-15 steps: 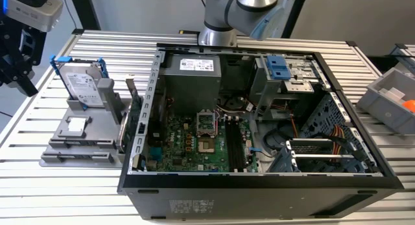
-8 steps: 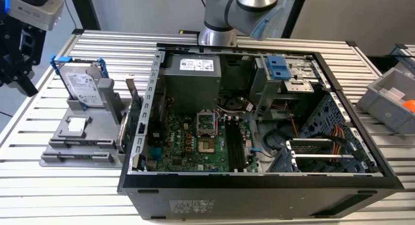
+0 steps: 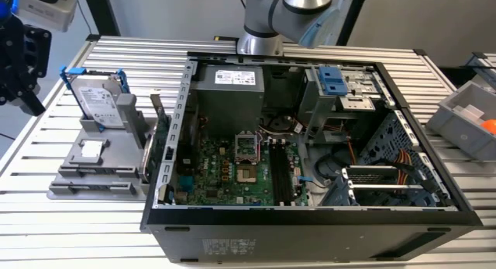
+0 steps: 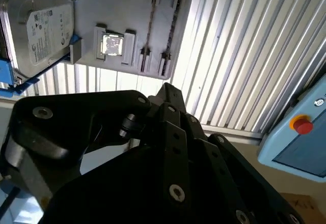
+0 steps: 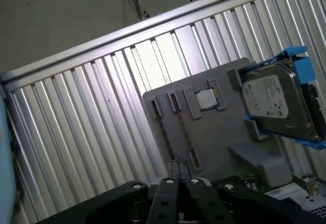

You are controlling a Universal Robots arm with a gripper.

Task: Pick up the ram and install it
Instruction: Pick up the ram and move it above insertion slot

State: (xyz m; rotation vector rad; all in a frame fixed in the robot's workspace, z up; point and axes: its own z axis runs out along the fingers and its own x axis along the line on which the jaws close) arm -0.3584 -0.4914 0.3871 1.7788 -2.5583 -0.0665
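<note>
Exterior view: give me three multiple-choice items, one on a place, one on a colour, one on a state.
1. Where does the hard drive stand?
A. in the case's drive bay
B. on the grey holder
C. in a bin

2. What colour is the hard drive's frame?
A. blue
B. red
C. yellow

3. How is the computer case?
A. closed
B. open on top
C. standing upright

Answers:
1 B: the hard drive stands on the grey holder, at the exterior view's left of the computer case.
2 A: its frame is blue.
3 B: the motherboard shows inside.
</note>
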